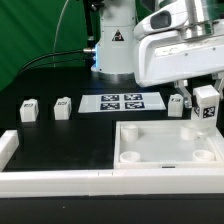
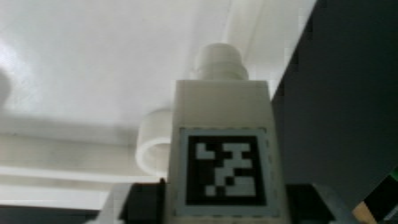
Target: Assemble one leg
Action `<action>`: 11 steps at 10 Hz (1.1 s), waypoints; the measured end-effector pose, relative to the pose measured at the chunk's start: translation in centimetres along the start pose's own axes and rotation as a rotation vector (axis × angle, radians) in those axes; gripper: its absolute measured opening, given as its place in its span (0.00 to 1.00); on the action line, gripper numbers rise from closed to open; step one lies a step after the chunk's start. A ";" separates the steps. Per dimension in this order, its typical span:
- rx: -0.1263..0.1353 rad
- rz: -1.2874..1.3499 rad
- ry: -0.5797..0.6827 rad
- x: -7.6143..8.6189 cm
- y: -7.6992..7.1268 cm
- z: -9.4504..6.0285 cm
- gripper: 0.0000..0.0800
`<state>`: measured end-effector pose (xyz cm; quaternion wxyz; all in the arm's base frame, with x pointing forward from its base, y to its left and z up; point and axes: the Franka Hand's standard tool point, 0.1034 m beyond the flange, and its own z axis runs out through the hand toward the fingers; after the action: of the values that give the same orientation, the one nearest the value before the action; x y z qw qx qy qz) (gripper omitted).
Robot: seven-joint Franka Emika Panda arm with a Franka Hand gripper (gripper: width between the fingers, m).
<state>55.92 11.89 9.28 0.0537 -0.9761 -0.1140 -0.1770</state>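
We're looking at a black table [image 1: 60, 78]. The marker board [image 1: 120, 102] is lying flat near its middle. Toward the exterior view's left, 2 small white blocks are lying on their sides w/ tags facing up: one leg [image 1: 28, 110] & a second leg [image 1: 63, 107], the latter nearer the board. A third leg [image 1: 176, 104] is lying just off the board's other end. In front, a white square tray [image 1: 170, 145] is sitting flat, & a white rail [image 1: 60, 181] is running along the table's near edge.

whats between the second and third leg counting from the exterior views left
The marker board lies between the second leg and the third leg, in the exterior view.
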 end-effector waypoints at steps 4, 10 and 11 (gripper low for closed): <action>-0.017 -0.035 0.037 3.5 2.5 -1.7 0.37; -0.052 -0.069 0.165 3.4 3.3 -0.8 0.37; -0.049 -0.071 0.166 3.7 3.1 -0.5 0.37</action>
<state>59.90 9.57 10.86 0.0329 -0.9544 -0.1394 -0.2619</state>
